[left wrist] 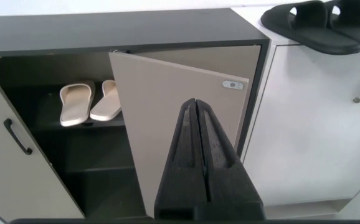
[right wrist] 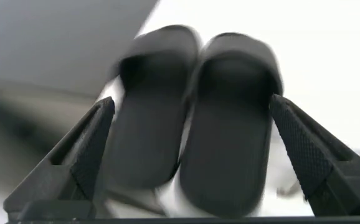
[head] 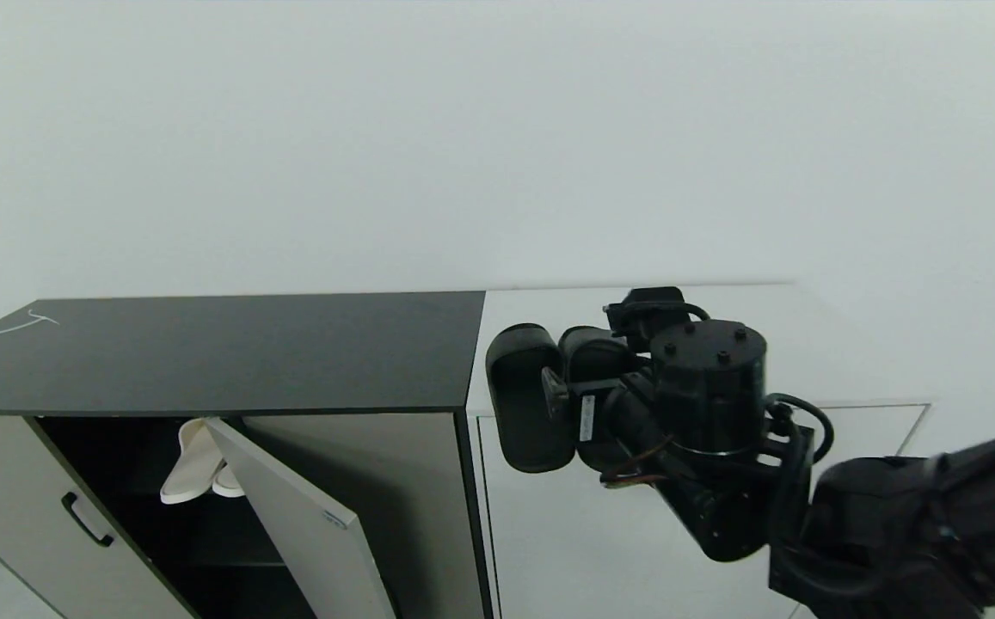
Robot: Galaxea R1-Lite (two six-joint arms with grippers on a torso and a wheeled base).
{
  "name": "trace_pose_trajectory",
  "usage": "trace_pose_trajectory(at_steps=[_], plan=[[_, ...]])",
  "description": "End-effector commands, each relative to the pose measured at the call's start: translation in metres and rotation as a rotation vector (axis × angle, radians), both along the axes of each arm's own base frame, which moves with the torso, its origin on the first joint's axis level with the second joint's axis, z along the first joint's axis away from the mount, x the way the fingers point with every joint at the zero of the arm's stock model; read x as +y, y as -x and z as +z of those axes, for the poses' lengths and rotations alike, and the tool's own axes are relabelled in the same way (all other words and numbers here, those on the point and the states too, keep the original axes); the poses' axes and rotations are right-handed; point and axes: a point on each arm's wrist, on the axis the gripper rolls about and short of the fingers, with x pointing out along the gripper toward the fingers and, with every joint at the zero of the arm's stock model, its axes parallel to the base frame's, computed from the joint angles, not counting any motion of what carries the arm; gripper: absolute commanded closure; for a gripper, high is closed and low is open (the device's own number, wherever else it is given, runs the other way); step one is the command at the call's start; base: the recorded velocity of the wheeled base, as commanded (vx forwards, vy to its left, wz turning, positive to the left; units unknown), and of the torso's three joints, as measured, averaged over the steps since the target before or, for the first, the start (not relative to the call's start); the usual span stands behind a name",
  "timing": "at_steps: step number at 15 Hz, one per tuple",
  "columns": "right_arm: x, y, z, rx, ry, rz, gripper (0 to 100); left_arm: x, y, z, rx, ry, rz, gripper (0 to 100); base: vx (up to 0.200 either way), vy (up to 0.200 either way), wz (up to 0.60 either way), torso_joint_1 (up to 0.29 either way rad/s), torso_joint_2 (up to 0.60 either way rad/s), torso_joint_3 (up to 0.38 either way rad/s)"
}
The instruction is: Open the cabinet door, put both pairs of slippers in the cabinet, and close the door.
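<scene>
- Pair of matte black slide slippers (head: pixel 531 404) lies mid-frame, long axes up-down, strap ends away from my right gripper (right wrist: pixel 192 102), spread wide.
- I see my left gripper (left wrist: pixel 195 106) clenched, empty.

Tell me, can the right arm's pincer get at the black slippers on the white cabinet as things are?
Probably yes. The right pincer is open and aimed straight at the black slippers lying on the white cabinet, with nothing in between.
</scene>
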Motion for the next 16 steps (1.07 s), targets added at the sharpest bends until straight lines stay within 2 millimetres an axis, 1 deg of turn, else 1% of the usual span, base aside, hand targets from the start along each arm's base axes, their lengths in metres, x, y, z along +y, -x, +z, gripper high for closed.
trace_pose_trajectory(at_steps=[1, 4, 7, 9, 11, 16], plan=[[0.017, -0.036, -0.029, 0.032, 0.035, -0.055, 0, 0.0, 0.0, 0.0, 0.0, 0.0, 0.0, 100, 0.0, 0.0, 0.0, 0.0, 0.0, 0.0], [0.03, -0.053, -0.037, 0.043, 0.04, -0.067, 0, 0.0, 0.0, 0.0, 0.0, 0.0, 0.0, 100, 0.0, 0.0, 0.0, 0.0, 0.0, 0.0], [0.041, -0.063, -0.042, 0.052, 0.05, -0.067, 0, 0.0, 0.0, 0.0, 0.0, 0.0, 0.0, 100, 0.0, 0.0, 0.0, 0.0, 0.0, 0.0], [0.049, -0.071, -0.049, 0.058, 0.058, -0.071, 0, 0.0, 0.0, 0.0, 0.001, 0.0, 0.0, 100, 0.0, 0.0, 0.0, 0.0, 0.0, 0.0], [0.048, -0.082, -0.054, 0.062, 0.062, -0.09, 0, 0.0, 0.0, 0.0, 0.0, 0.0, 0.0, 100, 0.0, 0.0, 0.0, 0.0, 0.0, 0.0], [0.036, -0.113, -0.056, 0.058, 0.054, -0.157, 0, 0.0, 0.0, 0.0, 0.001, 0.002, 0.0, 100, 0.0, 0.0, 0.0, 0.0, 0.0, 0.0]])
